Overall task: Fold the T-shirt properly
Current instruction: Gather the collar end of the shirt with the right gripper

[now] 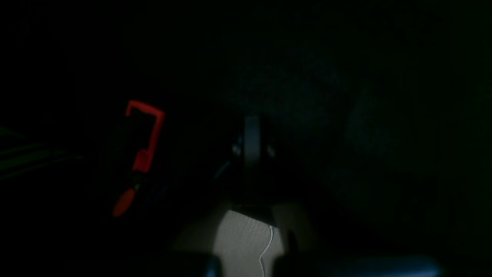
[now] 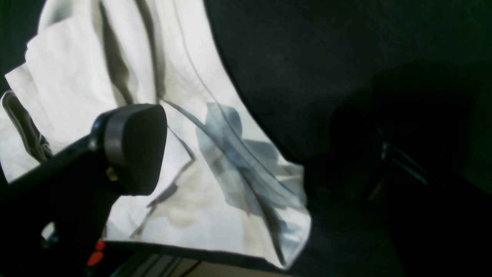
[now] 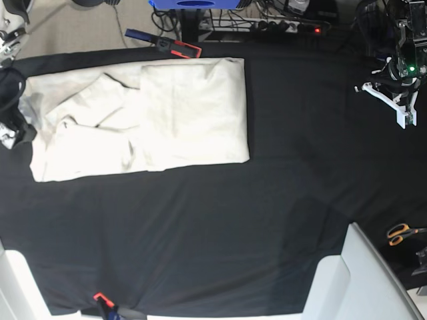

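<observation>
The cream T-shirt (image 3: 133, 117) lies on the black table cover (image 3: 267, 220) at the back left, its right part folded over into a neat rectangle and its left part wrinkled. My right gripper (image 3: 12, 130) sits at the shirt's left edge. In the right wrist view its jaws stand wide apart: one black finger (image 2: 130, 148) hangs over the wrinkled T-shirt (image 2: 215, 184), and nothing is between the fingers. My left gripper (image 3: 400, 110) is far from the shirt at the back right. The left wrist view is almost black, with a dark upright shape at the centre.
A red and blue clamp (image 3: 175, 45) grips the back table edge by the shirt, and it shows as a red clamp (image 1: 145, 142) in the left wrist view. Orange-handled scissors (image 3: 400, 233) lie at the right edge. A small clamp (image 3: 100, 299) sits at the front edge. White panels (image 3: 347, 280) stand at the front right.
</observation>
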